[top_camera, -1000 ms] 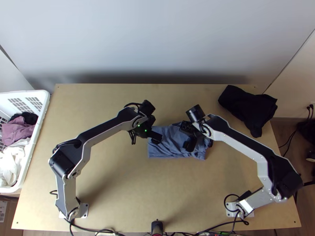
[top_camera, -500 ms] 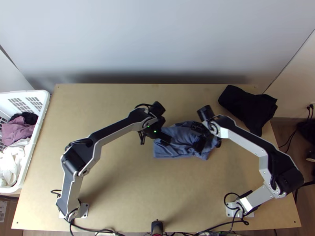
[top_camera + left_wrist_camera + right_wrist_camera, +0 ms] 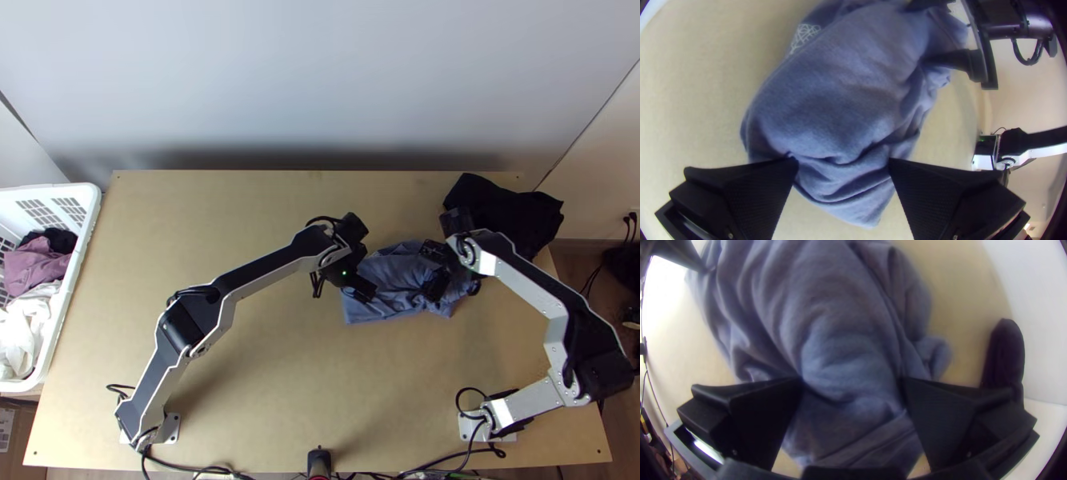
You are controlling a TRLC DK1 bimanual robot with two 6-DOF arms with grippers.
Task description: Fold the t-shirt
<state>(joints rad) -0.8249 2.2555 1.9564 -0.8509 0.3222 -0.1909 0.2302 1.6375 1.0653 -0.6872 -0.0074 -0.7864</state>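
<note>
T-shirt [image 3: 394, 282]: blue, compact rumpled bundle on the table [image 3: 264, 400], right of middle in the top view. My left gripper [image 3: 842, 161] is at its left end, fingers spread, cloth rucked up between them. My right gripper [image 3: 852, 378] is at the other end, fingers spread too, folds bulging between. Probably set at opposite ends so I can shift or square the bundle without pinching; risk is more creases. Left arm [image 3: 264, 268] slants long and shallow up from its base; right arm [image 3: 532, 292] has its elbow bent outward, forearm angling back in. Black cloth [image 3: 524, 220] sits behind, basket [image 3: 88, 198] far left.
</note>
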